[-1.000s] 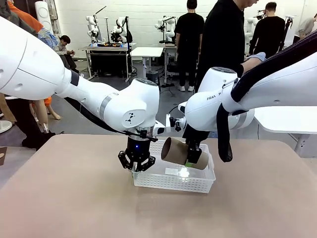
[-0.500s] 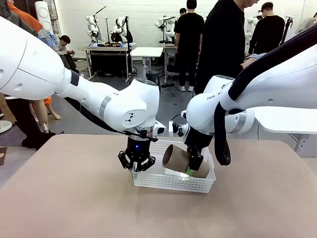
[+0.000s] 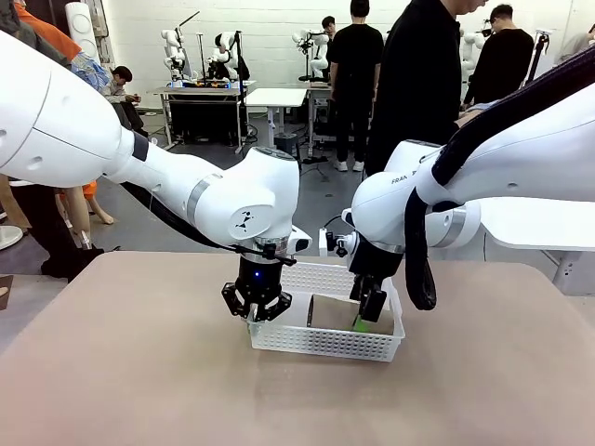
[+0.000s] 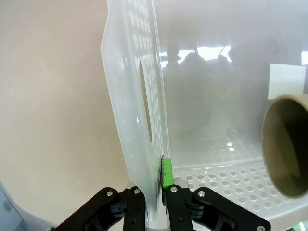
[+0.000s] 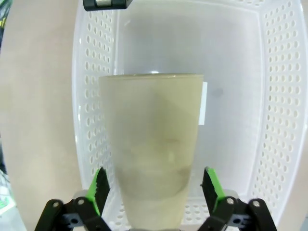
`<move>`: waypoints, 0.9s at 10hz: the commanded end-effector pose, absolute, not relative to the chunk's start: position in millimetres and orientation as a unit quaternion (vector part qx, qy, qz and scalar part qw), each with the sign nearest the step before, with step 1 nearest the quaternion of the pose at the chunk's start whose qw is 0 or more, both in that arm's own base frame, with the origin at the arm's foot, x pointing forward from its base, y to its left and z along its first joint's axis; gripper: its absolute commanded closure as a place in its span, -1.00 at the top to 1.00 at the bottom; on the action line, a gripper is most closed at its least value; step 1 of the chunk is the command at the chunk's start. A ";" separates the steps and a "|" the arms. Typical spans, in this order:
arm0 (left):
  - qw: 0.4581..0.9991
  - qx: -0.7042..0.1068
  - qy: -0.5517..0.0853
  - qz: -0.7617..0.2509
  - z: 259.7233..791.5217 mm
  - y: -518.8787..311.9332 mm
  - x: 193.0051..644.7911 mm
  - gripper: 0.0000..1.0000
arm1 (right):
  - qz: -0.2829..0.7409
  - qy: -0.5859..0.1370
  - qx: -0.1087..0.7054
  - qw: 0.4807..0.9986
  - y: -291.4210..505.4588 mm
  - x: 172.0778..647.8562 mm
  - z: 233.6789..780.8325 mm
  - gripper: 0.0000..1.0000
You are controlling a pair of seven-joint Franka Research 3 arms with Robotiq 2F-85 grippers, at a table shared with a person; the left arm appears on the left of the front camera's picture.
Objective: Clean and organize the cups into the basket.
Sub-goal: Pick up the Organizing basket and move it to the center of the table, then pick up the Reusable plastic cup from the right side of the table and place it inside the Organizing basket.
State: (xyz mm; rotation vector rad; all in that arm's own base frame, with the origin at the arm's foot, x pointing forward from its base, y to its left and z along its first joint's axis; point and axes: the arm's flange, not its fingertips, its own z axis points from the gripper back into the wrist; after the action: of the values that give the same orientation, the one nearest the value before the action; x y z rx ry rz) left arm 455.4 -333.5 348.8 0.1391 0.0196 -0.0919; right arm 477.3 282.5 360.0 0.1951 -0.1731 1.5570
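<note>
Your left gripper [image 3: 258, 307] is clamped shut on the left end wall of the basket [image 3: 325, 346], which sits on the tabletop [image 3: 139, 372] near the middle. In the left wrist view you can see the perforated wall pinched between the fingers, just below the handle cut-out. Your right gripper [image 3: 369, 311] is down inside the basket's right half with its jaws wide apart. The tan cup [image 5: 151, 144] lies on its side in the basket between the green pads [image 5: 101, 185], with a gap on either side, so nothing is gripped. Its open mouth faces the left gripper.
</note>
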 end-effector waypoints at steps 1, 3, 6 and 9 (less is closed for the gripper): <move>0.996 0.074 0.014 -0.050 342.6 -334.3 452.4 -1.00 | 0.696 -0.084 0.094 0.707 276.3 470.8 360.0 1.00; 0.996 0.074 0.014 -0.050 342.6 -334.3 452.4 -1.00 | 0.697 -0.094 0.093 0.705 272.9 468.2 364.9 1.00; 0.996 0.074 0.014 -0.050 342.6 -334.3 452.4 -1.00 | 0.693 -0.146 0.056 0.704 245.3 442.1 409.7 1.00; 0.996 0.074 0.014 -0.050 342.6 -334.3 452.4 -1.00 | 0.650 -0.282 0.037 0.704 161.4 379.6 472.0 1.00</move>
State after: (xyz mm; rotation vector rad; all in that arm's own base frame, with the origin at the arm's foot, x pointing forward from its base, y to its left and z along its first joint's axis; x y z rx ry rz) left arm 455.5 -333.5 348.6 0.1392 0.0200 -0.0917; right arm 411.7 193.4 478.5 0.0772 -0.5313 1.4384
